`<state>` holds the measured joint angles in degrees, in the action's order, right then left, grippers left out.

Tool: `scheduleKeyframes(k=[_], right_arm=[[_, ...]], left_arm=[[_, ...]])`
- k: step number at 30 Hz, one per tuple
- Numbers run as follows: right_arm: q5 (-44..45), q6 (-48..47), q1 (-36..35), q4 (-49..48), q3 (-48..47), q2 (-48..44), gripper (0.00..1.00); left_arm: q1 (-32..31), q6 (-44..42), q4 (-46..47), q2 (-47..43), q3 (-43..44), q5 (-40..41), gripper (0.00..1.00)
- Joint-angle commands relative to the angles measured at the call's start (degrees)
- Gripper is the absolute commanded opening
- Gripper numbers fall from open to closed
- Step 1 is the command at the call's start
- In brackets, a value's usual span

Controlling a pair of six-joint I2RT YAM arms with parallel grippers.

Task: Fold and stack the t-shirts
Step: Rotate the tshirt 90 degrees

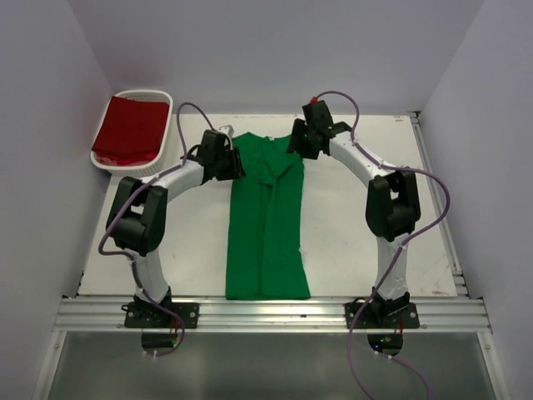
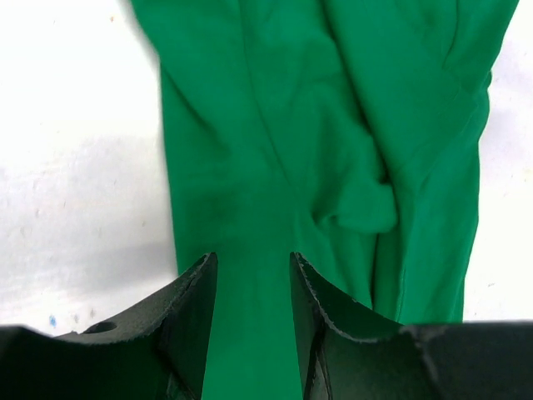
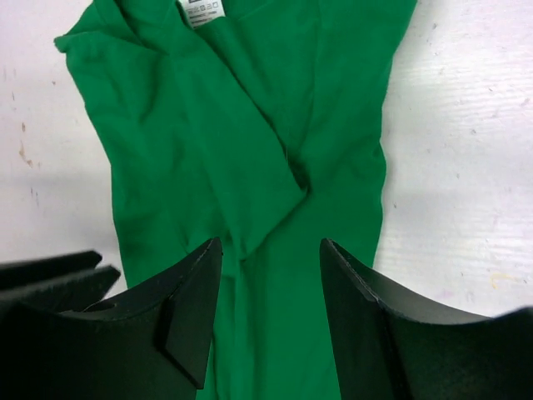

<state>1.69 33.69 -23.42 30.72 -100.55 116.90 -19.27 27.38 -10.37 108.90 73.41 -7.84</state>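
Note:
The green t-shirt point(image 1: 266, 225) lies on the table folded lengthwise into a long narrow strip, collar end at the far side. Its white neck label point(image 3: 202, 10) shows in the right wrist view. My left gripper point(image 1: 236, 169) hovers at the strip's far left edge, jaws apart, with flat green cloth point(image 2: 316, 125) showing between them point(image 2: 252, 262). My right gripper point(image 1: 298, 152) is over the far right edge, open point(image 3: 271, 246) above a folded sleeve point(image 3: 250, 125). The dark red t-shirt point(image 1: 129, 129) lies in the basket.
A white slatted basket point(image 1: 143, 94) stands at the table's far left corner, close to my left arm. Bare white table point(image 1: 191, 250) lies on both sides of the green strip. An aluminium rail point(image 1: 266, 315) runs along the near edge. Walls close in on three sides.

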Motion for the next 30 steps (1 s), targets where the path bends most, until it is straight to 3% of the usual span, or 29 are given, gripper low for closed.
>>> scheduleKeyframes(k=[1,9,23,30], right_arm=[[-8.1,2.16,1.09,-2.86,-5.34,4.29,0.54],[-13.3,5.42,1.27,-4.97,-6.24,9.22,0.5],[-4.78,3.75,1.18,-2.51,-0.87,6.76,0.5],[-4.59,3.05,1.27,-2.07,-3.06,9.21,0.49]], left_arm=[[-0.07,0.13,2.55,-6.67,-3.09,1.15,0.44],[0.02,0.05,2.29,-10.99,-6.43,2.56,0.45],[0.11,0.05,2.02,-13.28,-7.66,3.44,0.46],[0.11,0.05,1.93,-13.19,-7.84,3.53,0.46]])
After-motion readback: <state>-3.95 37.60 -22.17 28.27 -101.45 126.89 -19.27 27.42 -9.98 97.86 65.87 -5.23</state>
